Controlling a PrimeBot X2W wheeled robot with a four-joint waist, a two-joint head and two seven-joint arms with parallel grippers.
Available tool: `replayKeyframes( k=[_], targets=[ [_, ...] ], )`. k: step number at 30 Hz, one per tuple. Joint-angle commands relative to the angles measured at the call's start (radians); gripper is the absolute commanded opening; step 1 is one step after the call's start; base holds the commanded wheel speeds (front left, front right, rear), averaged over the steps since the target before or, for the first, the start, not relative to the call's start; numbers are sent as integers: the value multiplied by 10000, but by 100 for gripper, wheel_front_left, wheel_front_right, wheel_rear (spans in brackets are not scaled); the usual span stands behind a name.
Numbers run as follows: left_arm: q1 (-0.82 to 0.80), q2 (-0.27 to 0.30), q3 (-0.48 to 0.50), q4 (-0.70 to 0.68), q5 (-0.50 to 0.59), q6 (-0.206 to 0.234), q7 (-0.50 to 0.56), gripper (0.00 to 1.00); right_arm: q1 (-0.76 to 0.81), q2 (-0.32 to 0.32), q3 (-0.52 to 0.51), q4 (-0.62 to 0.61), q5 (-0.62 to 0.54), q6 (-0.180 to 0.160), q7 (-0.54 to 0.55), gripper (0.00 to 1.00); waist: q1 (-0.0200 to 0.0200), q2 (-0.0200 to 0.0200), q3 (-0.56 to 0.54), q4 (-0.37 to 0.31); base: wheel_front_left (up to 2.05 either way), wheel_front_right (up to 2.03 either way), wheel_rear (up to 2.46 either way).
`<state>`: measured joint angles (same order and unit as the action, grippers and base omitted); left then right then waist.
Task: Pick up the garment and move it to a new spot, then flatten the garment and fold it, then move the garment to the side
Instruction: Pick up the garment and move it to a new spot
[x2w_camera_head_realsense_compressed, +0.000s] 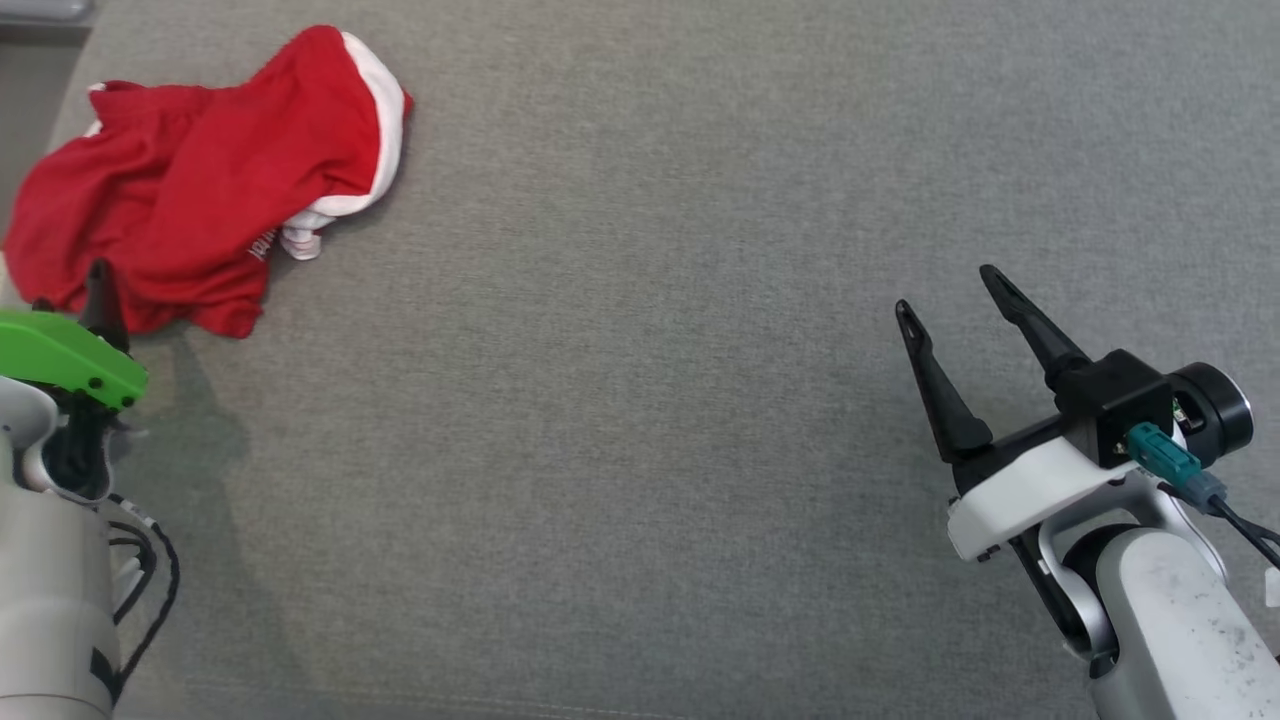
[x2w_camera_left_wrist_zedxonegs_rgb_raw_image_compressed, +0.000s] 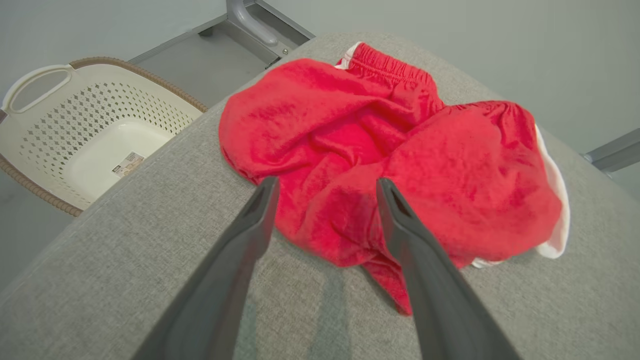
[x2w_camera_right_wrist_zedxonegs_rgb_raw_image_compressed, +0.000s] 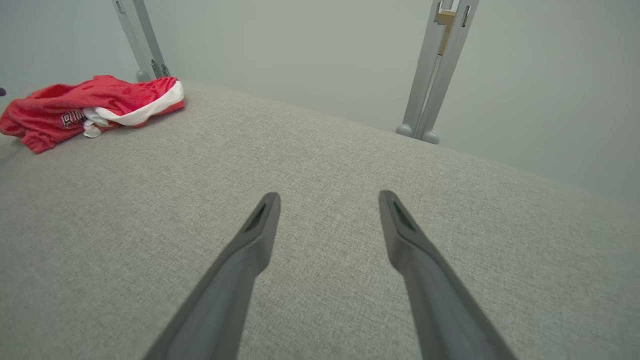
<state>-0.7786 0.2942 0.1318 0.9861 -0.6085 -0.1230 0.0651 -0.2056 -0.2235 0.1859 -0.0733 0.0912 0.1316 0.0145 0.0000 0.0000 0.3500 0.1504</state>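
Fingers on the left gripper are spread wide with nothing between them being squeezed. The garment is a crumpled pair of red shorts with an elastic waistband and white trim, and it sits right at the fingertips. In the left wrist view the near hem spills into the gap between the two fingers, and the bulk of the pile lies just beyond the tips. Can't tell whether either tip is actually touching the cloth or just hanging above it. From the head view, one dark left fingertip pokes up over the lower edge of the shorts, just past the green cover on that wrist.

Over on the other side, the right gripper is wide open too and holds nothing. Only the grey fabric-covered surface lies under and ahead of its fingers. For that gripper the shorts are well apart, way off beyond its left finger, where some lettering shows on the cloth.

Off to the side of the left finger, past the surface's edge and lower down, sits a cream perforated laundry basket. Grey metal frame legs stand beyond the right fingers.
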Motion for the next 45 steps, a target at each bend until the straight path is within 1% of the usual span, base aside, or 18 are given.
replayKeyframes(
  k=[1, 4, 7, 8, 9, 10, 12, 14, 16, 21, 24, 27, 34, 39, 45],
  targets=[
    [-260, 123, 51, 134, 13, 48, 62, 100, -50, -3, -34, -101, -52, -18, 12, 100, 0, 0, 1004, -1007, 0, 0, 0],
    [-341, 289, 106, 522, -70, 187, 270, 100, 64, 33, -142, -151, -38, -18, -62, 100, 0, 0, 1059, -1182, 0, 0, 0],
    [-276, 235, 51, 974, -200, 181, 913, 100, 115, 109, -179, -52, -9, -18, -142, 100, 0, 0, 912, -1281, 0, 0, 0],
    [-258, 208, 6, 1074, -220, 164, 1057, 85, 123, 140, -180, -14, 4, -18, -173, 100, 0, 0, 851, -1295, 0, 0, 0],
    [-259, 188, -22, 1098, -233, 139, 1081, 31, 148, 170, -175, 49, 17, -18, -213, 100, 0, 0, 763, -1302, 0, 0, 0],
    [-244, 204, -51, 1098, -221, 116, 1093, 0, 155, 206, -150, 112, 26, -18, -243, 100, 0, 0, 684, -1302, 0, 0, 0],
    [-246, 364, -90, 991, -157, 82, 893, 0, 167, 307, -52, 240, 107, -19, -330, 100, 0, 0, 473, -1294, 0, 0, 0],
    [-290, 687, -147, 732, -1, 72, 463, 0, 186, 386, 12, 446, 154, -19, -438, 100, 0, 0, 180, -1278, 0, 0, 0],
    [-379, 889, -236, 478, 136, 44, 93, 0, 213, 496, 78, 694, 234, -19, -578, 100, 0, 0, -198, -1266, 0, 0, 0],
    [-566, 1373, -673, -612, 553, -34, -901, 0, 327, 831, 166, 1389, 445, -19, -1007, 100, 0, 0, -1290, -1327, 0, 0, 0],
    [-531, 1505, -1064, -1448, 646, -71, -944, 0, 411, 1026, 188, 1753, 552, -19, -1235, 100, 0, 0, -1877, -1428, 0, 0, 0],
    [-564, 1517, -1455, -2389, 552, -78, -641, 0, 498, 1139, 142, 2031, 592, -19, -1391, 100, 0, 0, -2324, -1545, 0, 0, 0],
    [-690, 1043, -2316, -4665, 129, -77, 13, 0, 659, 1292, -45, 2361, 576, -19, -1605, 100, 0, 0, -2860, -1997, 0, 0, 0],
    [-809, 367, -2890, -6022, -120, -79, 249, 0, 594, 1345, -58, 2388, 498, -19, -1622, 100, 0, 0, -2894, -2577, 0, 0, 0],
    [-712, -463, -3681, -6987, -303, -79, 403, 0, 495, 1405, -68, 2332, 464, -19, -1591, 100, 0, 0, -2675, -3455, 0, 0, 0]
  ],
)
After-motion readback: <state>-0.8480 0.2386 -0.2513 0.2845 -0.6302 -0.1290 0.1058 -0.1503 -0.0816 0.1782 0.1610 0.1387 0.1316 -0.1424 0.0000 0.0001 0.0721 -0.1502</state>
